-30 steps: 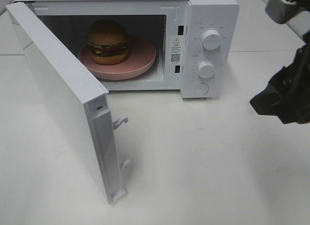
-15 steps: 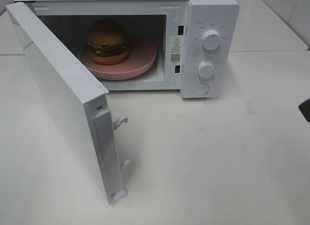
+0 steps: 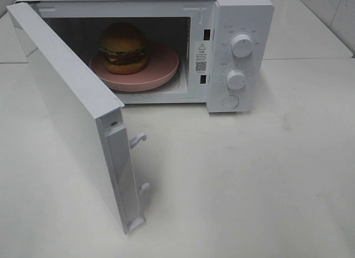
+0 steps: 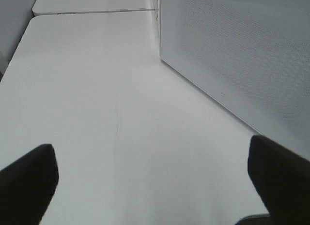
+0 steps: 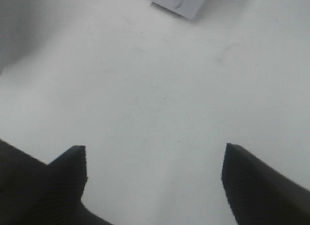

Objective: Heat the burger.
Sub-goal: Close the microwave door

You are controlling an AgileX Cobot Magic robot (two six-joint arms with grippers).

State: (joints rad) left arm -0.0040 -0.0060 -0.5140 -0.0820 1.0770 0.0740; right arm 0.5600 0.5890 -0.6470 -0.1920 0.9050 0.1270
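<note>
Left gripper (image 4: 150,155): seen only in its wrist view; the two dark fingers stand far apart over bare table, nothing between them, gripping nothing.
White dotted panel (image 4: 232,55): stands on the table just beside the left gripper; which face of the microwave it is, I cannot tell.
Door (image 3: 66,102): swung wide open to the left, its free edge towards the camera, two latch hooks (image 3: 137,140) sticking out of that edge.
Burger (image 3: 123,47): inside the microwave cavity, upright on the plate, left of the plate's middle.
Plate (image 3: 161,66): round, pink, flat on the cavity floor.
Microwave (image 3: 244,14): white, at the back of the table (image 3: 249,186).
Control panel: upper dial (image 3: 242,45), lower dial (image 3: 236,79) and a round button (image 3: 230,101) below them, right of the cavity.
Right gripper (image 5: 154,148): seen only in its wrist view; ribbed fingers spread wide over the table, holding nothing.
White corner (image 5: 180,2): at the far edge of the right wrist view, well apart from the fingers; too little shows to name it.
</note>
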